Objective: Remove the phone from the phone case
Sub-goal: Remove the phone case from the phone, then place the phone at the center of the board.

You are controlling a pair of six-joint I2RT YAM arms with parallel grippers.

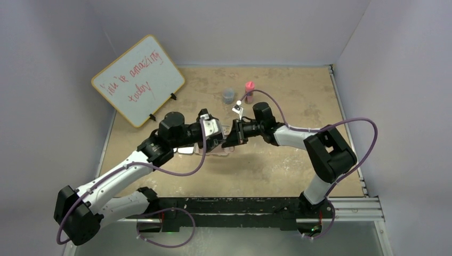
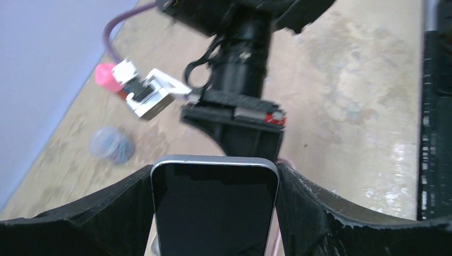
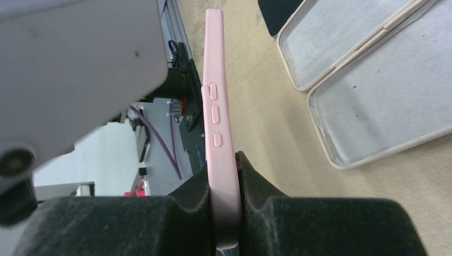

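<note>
**Top view.** Both arms reach in from the near edge and meet over the middle of the bench [image 1: 277,176]. The left fingers [image 1: 217,140] and the right fingers [image 1: 233,140] point at each other, tips close together. What they carry is too small to make out from here. Farther back on the bench stand a small grey container [image 1: 228,96] and, just to its right, a pink bottle [image 1: 249,88]. At the far left a whiteboard [image 1: 138,80] with red handwriting is propped at a tilt.

**Left wrist view.** The phone [image 2: 215,213] lies screen up, dark glass in a silver frame, between the left fingers [image 2: 122,208]. One finger presses on each long side, so they are clamped on it, spread to the phone's width. The phone's far short edge is bare. Just past that edge the right arm's black finger mount faces it. The grey container and the pink bottle sit blurred at the left of this view.

**Right wrist view.** The phone case [image 3: 216,106] is pale pink and seen edge-on, with three buttons along its side. The right fingers [image 3: 181,213] are closed tight on one end of it, and the rest runs away toward the left arm's white housing. From this angle I cannot tell whether any of the phone sits inside it. On the bench beyond lie two pale cases [image 3: 384,106], open side up, edge to edge.
</note>
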